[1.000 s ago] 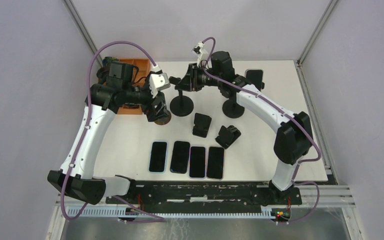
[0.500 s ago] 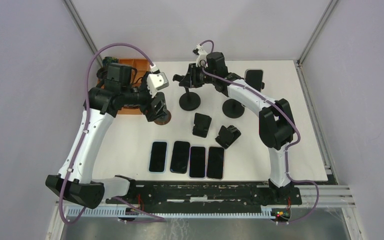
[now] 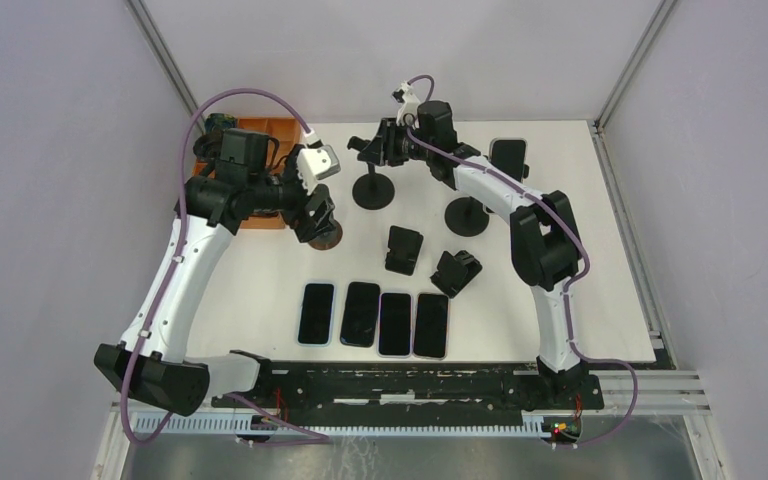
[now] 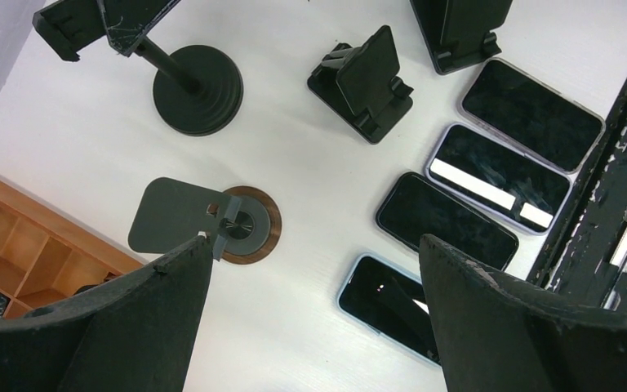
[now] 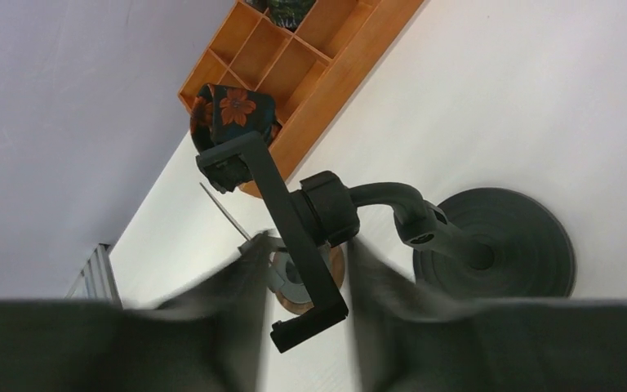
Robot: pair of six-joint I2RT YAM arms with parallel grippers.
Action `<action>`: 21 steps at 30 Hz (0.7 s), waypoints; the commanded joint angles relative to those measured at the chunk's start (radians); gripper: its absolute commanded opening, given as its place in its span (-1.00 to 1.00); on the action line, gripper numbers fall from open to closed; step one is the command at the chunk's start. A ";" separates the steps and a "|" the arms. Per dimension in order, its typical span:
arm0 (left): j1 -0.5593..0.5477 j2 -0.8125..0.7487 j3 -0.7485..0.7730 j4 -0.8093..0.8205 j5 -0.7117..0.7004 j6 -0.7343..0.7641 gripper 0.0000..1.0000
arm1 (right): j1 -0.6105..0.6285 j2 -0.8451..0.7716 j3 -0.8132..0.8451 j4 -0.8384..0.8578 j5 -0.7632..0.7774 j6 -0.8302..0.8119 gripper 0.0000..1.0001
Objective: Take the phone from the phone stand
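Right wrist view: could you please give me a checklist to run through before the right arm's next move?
1. Grip on the clamp stand: ok, the right gripper flanks its cradle bar.
2. Phone in that cradle: not ok, the cradle looks empty.
3. Phone left to remove: cannot tell; the far phone has its support hidden behind the arm.
4. Other arm: ok, the left gripper stands wide open above the round stand.
5. Path: ok, the four flat phones lie in a row at the near edge.
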 commanded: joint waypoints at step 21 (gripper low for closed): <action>-0.001 -0.005 0.107 0.169 -0.150 -0.318 1.00 | -0.085 -0.561 -0.102 -0.225 0.140 -0.289 0.96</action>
